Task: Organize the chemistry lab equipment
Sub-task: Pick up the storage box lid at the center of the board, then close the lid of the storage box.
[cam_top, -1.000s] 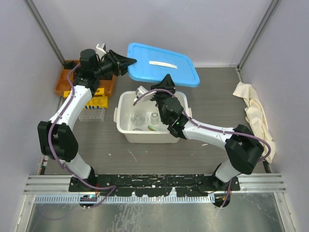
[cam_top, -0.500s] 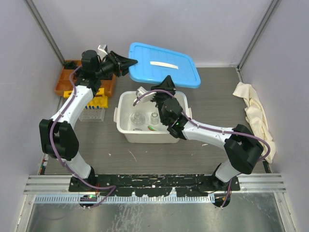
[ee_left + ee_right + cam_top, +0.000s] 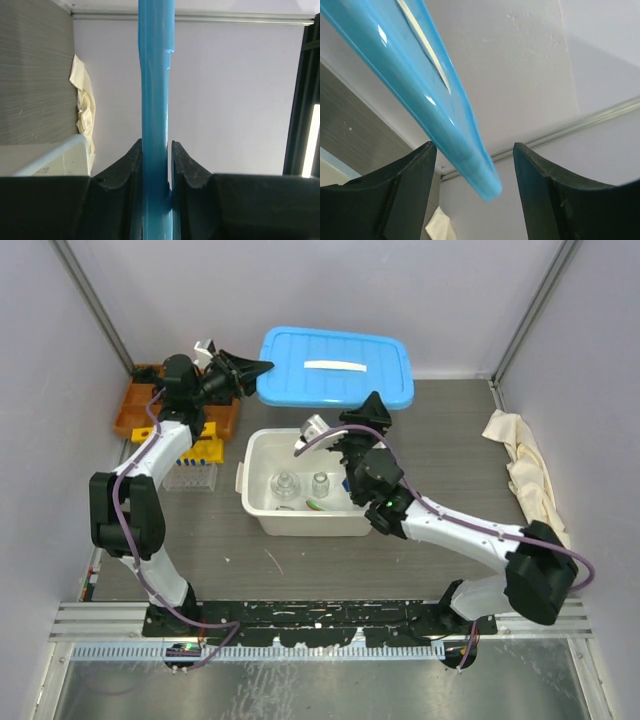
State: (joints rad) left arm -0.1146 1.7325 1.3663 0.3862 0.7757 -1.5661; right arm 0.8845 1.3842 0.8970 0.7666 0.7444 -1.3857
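Overhead view of a grey desk point(image 3: 450, 440) with two robot arms reaching from the bottom of the frame toward its middle. The task looks most of the way along: several items sit packed in a bin, its cover is in the air but not yet on, and one piece remains outside. The largest object is a blue lid point(image 3: 335, 375) at upper centre, which appears lifted clear of the desk above and behind the bin. The left claw point(image 3: 262, 367) pinches the lid's left edge, its fingers pressed tight on the plastic in the wrist view. The right claw point(image 3: 374, 408) sits at the lid's lower right edge with its fingers spread wide either side of the rim, gripping nothing. Below the lid, at centre, stands an open white bin point(image 3: 300, 525). It holds a clear glass flask point(image 3: 285, 485), a small glass tube point(image 3: 319, 483) beside the flask, and a green plastic spoon point(image 3: 316, 505) near the front wall. At the right edge lies a crumpled cream cloth point(image 3: 525, 465). At upper left sits an orange tray point(image 3: 130, 420), its contents too dark to name. The yellow tube rack point(image 3: 203, 448) stands between tray and bin, waiting to be stowed. Forceps and blue caps cannot be made out.
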